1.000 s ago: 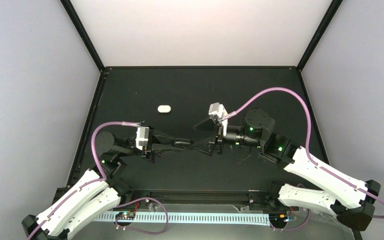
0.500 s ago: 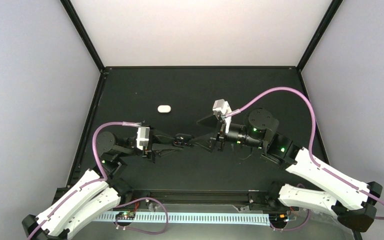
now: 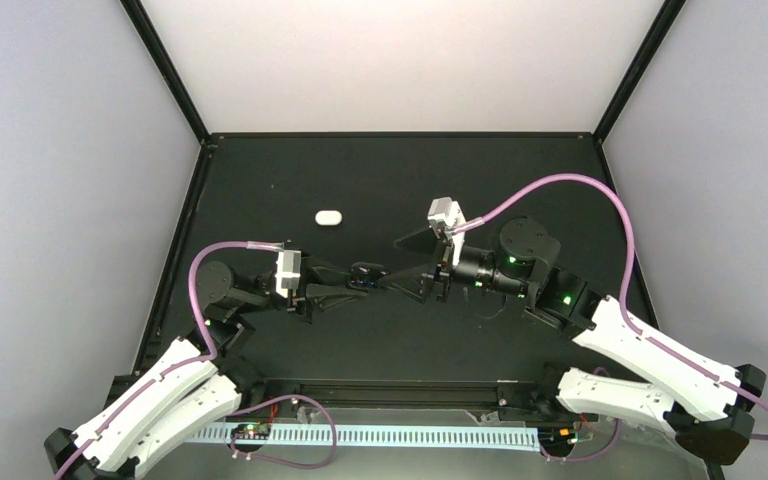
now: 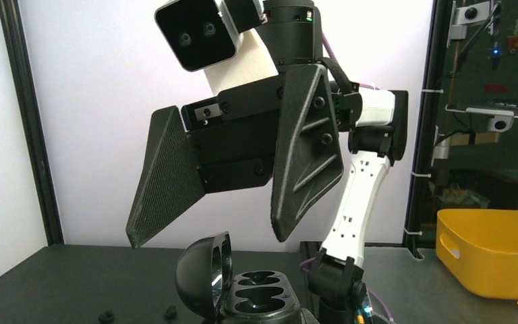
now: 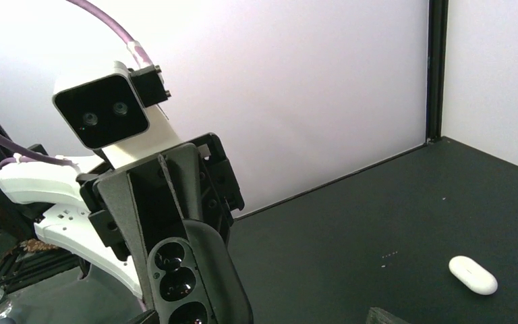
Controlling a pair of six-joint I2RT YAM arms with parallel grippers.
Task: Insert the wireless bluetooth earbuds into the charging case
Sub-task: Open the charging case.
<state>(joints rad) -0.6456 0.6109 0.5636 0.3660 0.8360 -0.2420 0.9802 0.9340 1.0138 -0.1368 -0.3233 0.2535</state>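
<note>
My left gripper point(image 3: 357, 279) is shut on the small black charging case point(image 3: 367, 272) and holds it above the mat. In the left wrist view the case's lid point(image 4: 206, 273) stands open to the left and its wells point(image 4: 264, 291) show nothing inside. The right wrist view shows the same case point(image 5: 206, 283) end-on between the left gripper's fingers. My right gripper point(image 3: 391, 264) faces the case from the right, open, with nothing between its fingers point(image 4: 165, 182). The earbuds are out of view.
A shut white pill-shaped case point(image 3: 329, 216) lies on the black mat, far left of centre; it also shows in the right wrist view as a white case point(image 5: 473, 275). Two tiny dark bits point(image 4: 106, 314) lie on the mat below the held case. Walls enclose the mat.
The right gripper has drawn back a little to the right, away from the case. The left gripper has shifted the case slightly toward the far side. The case looked like a shut oval before.
</note>
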